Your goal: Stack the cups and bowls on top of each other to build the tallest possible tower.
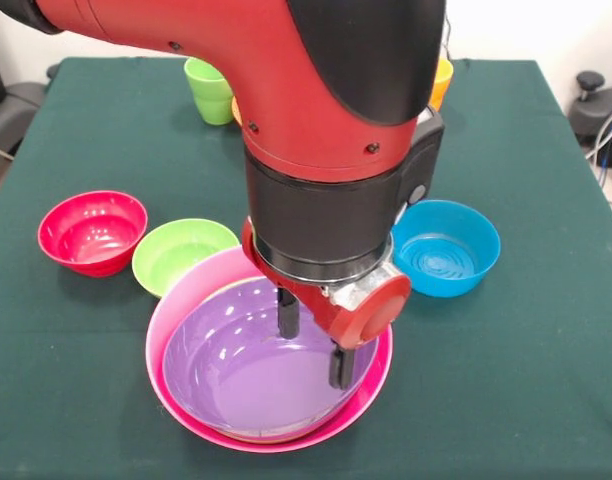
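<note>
Hovering my gripper (313, 347), fingers spread and pinching nothing, inside the purple bowl (256, 375) that's nesting in the pink bowl (171, 310); red bowl (92, 232), lime bowl (178, 254) and blue bowl (444, 247) are sitting empty on the green tablecloth (516, 370), a green cup (210, 90) standing at the far edge

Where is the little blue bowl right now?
In the front view, the blue bowl sits on the green table at the right, just beside the big pink bowl and partly behind the robot's arm.
</note>
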